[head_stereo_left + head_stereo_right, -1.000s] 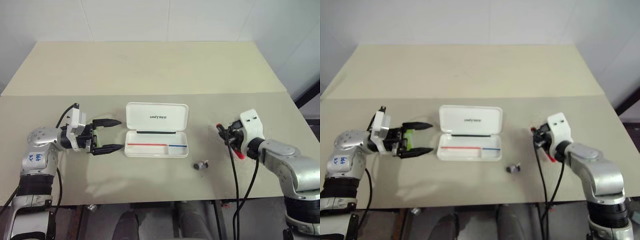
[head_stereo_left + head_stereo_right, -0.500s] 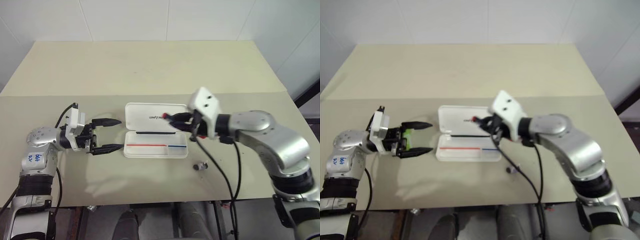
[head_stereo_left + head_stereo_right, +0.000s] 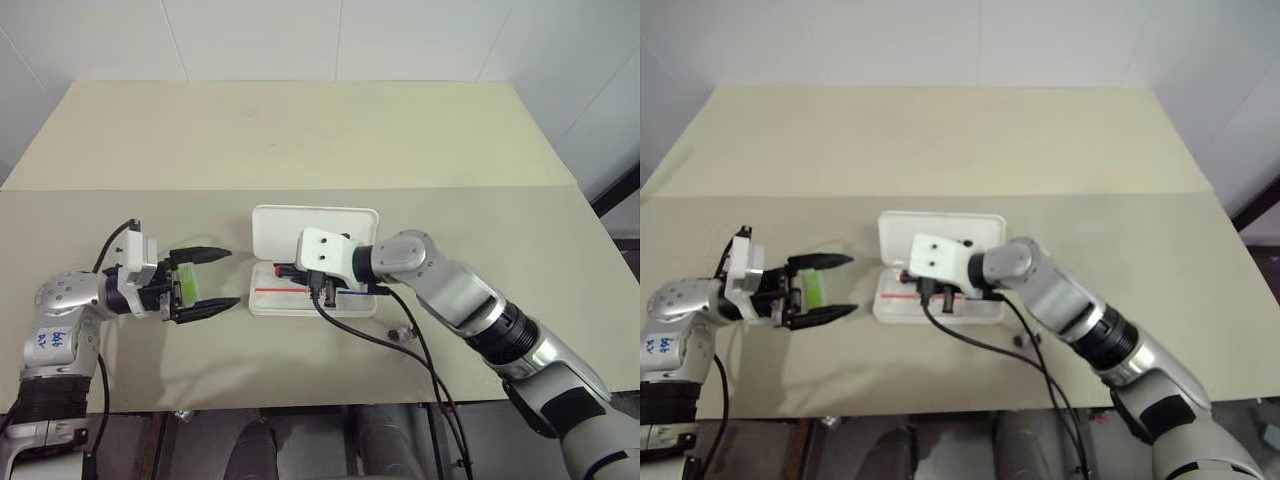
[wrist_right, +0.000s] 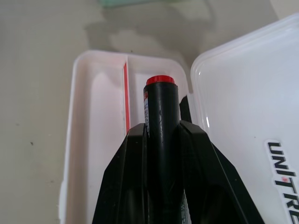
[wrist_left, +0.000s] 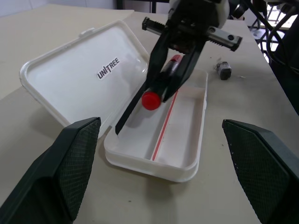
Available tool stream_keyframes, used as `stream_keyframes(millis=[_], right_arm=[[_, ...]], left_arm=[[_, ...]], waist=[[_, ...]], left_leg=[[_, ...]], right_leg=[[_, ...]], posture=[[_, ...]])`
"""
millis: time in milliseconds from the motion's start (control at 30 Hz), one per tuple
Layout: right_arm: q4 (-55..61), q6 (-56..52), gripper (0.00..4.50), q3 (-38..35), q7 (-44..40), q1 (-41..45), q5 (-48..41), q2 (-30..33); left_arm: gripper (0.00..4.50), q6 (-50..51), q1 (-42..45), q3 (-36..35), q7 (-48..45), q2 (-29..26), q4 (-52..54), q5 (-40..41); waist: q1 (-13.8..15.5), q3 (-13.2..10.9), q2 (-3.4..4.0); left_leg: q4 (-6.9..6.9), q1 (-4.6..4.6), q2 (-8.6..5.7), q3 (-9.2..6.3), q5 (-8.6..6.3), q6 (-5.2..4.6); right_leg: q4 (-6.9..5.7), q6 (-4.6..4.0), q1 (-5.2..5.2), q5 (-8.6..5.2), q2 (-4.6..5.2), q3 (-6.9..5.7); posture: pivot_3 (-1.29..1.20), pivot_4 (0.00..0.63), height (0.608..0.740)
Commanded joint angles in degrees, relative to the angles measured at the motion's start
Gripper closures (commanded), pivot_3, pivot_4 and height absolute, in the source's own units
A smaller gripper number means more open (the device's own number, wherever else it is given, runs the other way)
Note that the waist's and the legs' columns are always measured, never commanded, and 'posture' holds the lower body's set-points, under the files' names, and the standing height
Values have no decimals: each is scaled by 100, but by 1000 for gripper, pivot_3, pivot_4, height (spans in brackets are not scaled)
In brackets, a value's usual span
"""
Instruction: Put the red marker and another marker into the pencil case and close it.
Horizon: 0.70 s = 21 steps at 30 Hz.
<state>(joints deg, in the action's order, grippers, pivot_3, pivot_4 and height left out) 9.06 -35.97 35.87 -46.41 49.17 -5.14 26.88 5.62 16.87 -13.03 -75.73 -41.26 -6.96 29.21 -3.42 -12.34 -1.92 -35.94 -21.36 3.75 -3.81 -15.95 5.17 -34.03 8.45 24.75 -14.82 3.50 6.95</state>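
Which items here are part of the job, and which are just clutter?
Job: red marker, held by the right gripper over the open pencil case.
Clutter: small grey-black lump on the table; light-green block under the left gripper.

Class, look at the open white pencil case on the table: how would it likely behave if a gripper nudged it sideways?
The pencil case looks like thin hard plastic, so probably stiff and light. Its flat base on the smooth table would likely slide rather than tip. The raised lid might flap on its hinge.
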Motion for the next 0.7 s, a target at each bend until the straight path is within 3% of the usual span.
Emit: stream_keyframes(millis=[33,167,200,500,700], right_arm=[[-157,305,3899,-1,-149,124,264,-134],[-385,456,3899,-50,-256,136,484,-250],[-384,476,3165,-79,-304,127,498,-266],[-76,344,16,-508,-556,-6,345,-305],[566,283,16,-1417,-763,-442,-578,-427]], left_arm=[[0,18,-124,-225,80,-105,289,170],[0,40,-188,-242,142,-97,378,180],[0,45,-202,-244,158,-93,397,183],[0,128,-290,-264,368,-66,550,190],[0,270,-593,-374,1010,146,1094,231]], waist=[[-2,0,0],[-4,0,0],[-4,0,0],[-4,0,0],[3,0,0]], left_leg=[[0,0,0,0,0,0],[-1,0,0,0,0,0],[0,0,0,0,0,0],[0,1,0,0,0,0],[4,2,2,-2,-1,0]], right_leg=[[0,0,0,0,0,0],[0,-1,0,0,0,0],[0,0,0,0,0,0],[-2,3,0,2,0,-2],[-1,7,-1,3,1,-5]], posture=[[0,150,740],[0,150,740],[0,150,740],[0,150,740],[0,150,740]])
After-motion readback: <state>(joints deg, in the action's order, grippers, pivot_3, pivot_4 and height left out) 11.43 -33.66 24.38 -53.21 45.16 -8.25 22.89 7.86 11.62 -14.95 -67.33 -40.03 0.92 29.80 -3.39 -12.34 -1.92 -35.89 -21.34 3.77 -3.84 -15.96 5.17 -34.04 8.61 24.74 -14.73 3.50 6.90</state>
